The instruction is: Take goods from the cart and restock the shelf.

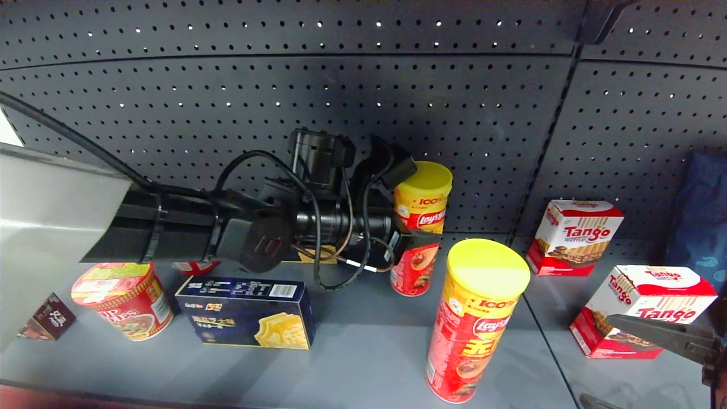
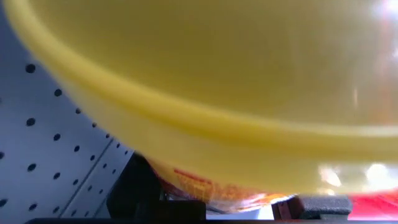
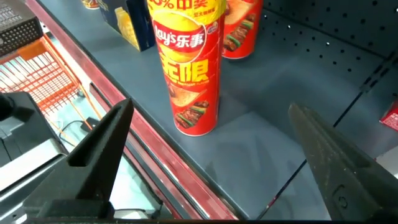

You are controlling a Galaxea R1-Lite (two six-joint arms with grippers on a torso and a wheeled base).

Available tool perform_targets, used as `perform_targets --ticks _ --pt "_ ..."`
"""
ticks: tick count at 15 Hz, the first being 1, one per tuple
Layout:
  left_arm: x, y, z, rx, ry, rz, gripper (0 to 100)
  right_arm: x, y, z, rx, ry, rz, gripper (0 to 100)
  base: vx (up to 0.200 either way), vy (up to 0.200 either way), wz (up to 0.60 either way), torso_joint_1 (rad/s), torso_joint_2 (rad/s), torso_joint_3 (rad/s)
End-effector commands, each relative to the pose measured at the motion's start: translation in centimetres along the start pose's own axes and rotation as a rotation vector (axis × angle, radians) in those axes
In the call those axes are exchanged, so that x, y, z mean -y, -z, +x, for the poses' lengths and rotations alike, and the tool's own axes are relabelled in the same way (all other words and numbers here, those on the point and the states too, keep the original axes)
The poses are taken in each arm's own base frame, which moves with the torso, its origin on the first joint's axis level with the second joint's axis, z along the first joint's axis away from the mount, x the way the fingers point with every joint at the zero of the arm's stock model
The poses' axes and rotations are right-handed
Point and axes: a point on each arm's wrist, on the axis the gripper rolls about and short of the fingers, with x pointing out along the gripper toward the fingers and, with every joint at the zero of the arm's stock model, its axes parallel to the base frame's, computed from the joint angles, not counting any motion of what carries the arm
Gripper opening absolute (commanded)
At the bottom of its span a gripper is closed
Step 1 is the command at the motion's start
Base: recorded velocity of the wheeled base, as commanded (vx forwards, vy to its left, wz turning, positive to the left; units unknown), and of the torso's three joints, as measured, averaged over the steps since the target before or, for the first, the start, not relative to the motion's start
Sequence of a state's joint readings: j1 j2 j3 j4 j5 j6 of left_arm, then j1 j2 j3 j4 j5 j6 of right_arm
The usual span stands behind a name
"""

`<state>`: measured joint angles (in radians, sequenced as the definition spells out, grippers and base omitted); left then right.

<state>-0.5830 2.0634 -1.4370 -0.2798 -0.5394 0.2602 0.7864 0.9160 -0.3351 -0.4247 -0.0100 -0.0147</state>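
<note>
Two-fingered left claw (image 1: 417,237) clamping rear can (image 1: 423,196) (upright), right claw (image 3: 210,109) spread wide, empty

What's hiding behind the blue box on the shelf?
A red-and-white thing peeks out behind the blue box, and a yellow scrap. The left arm covers the rest, so I cannot tell what they are.

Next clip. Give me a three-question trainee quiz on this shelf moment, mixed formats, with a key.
1. True or false: the right gripper is open and empty.
2. What is the left gripper closed on? A) cup noodles B) rear chip can C) blue cracker box
3. How many wafer boxes are on the shelf?
Key: 1 true; 2 B; 3 two.
</note>
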Motion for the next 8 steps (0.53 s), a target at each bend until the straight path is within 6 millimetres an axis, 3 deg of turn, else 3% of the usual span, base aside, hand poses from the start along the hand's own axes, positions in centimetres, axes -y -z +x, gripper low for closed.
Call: perform_targets --ticks 1,8 --pt "-0.9 0.9 1.5 -0.008 -0.003 -0.004 0 0.0 0.2 -0.2 0.001 0.000 -0.001 100 0.000 0.000 0.00 0.000 0.00 0.000" --pt "-1.7 1.4 3.6 0.000 0.002 0.009 0 0.0 1.0 -0.6 -0.013 -0.003 -0.001 100 0.000 0.000 0.00 0.000 0.00 0.000"
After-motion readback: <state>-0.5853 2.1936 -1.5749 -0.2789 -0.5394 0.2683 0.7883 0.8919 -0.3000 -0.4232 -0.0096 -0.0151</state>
